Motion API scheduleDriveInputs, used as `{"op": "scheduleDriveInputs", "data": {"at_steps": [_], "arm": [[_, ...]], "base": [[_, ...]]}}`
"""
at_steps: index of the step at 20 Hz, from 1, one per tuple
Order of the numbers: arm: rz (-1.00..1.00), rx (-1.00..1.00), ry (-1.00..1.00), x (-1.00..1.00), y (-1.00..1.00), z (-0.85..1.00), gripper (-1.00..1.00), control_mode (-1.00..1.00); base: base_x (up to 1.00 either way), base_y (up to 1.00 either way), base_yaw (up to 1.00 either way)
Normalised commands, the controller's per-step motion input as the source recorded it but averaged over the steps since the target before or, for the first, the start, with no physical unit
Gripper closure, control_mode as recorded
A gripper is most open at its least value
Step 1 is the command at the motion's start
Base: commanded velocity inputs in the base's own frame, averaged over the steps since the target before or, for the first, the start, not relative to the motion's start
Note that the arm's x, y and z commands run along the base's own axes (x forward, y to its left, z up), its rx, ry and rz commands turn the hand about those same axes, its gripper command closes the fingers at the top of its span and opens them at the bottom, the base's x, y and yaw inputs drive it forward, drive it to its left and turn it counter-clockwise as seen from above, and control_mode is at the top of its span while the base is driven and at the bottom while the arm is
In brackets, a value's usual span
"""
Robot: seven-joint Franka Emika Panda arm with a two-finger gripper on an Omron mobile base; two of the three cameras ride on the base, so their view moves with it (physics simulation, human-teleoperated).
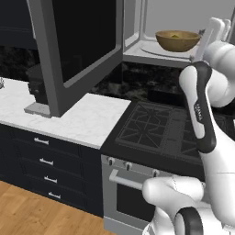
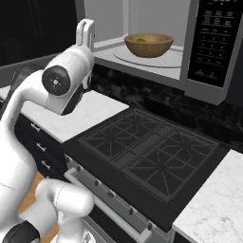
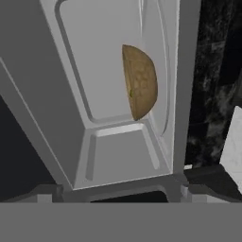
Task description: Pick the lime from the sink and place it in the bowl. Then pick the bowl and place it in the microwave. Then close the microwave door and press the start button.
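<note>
Bowl (image 2: 148,44) is sitting on the turntable (image 2: 163,57) inside the microwave (image 2: 190,80), ahead of the gripper (image 3: 113,191) and well apart from it. The lime (image 2: 141,40) is lying in the bowl, just a sliver of yellow-green showing over the rim. Gripper is carrying nothing; jaws are standing spread wide, nothing between them.

Step in hand, as I judge it: closing the microwave door (image 1: 78,41), which is hanging wide open off to the gripper's left, over the counter (image 1: 87,117).

Doing it well:
- Arm is sitting in front of the cavity mouth, so it should be clearing out before the door swings, or the panel will be striking the wrist.
- Pushing on the door's outer face near the free edge, far from the hinge, should be giving the easiest swing.
- Keeping the push steady until the door seats flush; the start button on the control panel (image 2: 212,40), right of the cavity, comes after.

Count: one bowl, one lime, one microwave, one door, one stove (image 2: 152,152) below.
</note>
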Motion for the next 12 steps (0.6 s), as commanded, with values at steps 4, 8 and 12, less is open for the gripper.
{"op": "scheduleDriveInputs", "data": {"at_steps": [4, 8, 12], "arm": [[0.00, -0.01, 0.18, -1.00, 0.29, 0.21, -1.00, -1.00], [0.00, -0.04, 0.23, -1.00, 0.34, 0.16, -1.00, -1.00], [-0.01, -0.05, 0.22, -1.00, 0.53, 0.08, -1.00, -1.00]], "base": [[0.00, 0.00, 0.00], [0.00, 0.00, 0.00], [0.00, 0.00, 0.00]]}}
